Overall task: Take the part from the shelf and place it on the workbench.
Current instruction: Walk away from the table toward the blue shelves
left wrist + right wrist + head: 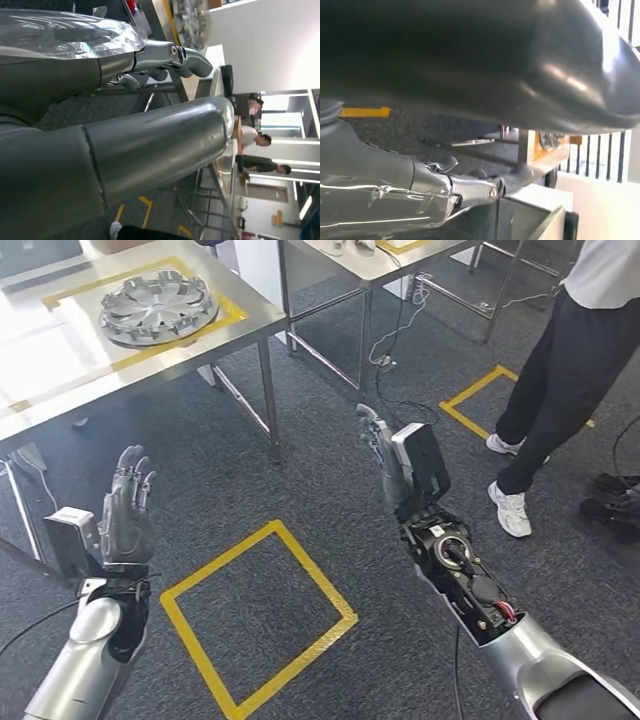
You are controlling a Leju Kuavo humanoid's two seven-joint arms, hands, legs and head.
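Grey carpet (pixel 332 490) spreads below us; our left hand (pixel 128 510) and right hand (pixel 381 455) hover empty, fingers apart; the wheel cover (pixel 158 305) lies on the far-left workbench (pixel 249 315).

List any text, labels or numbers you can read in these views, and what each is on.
None can be read.
The silver wheel cover on the workbench shows no legible marking.
The black module behind the right robot hand carries no readable print.
Small orange items on the far wall in the left wrist view are too blurred to read.
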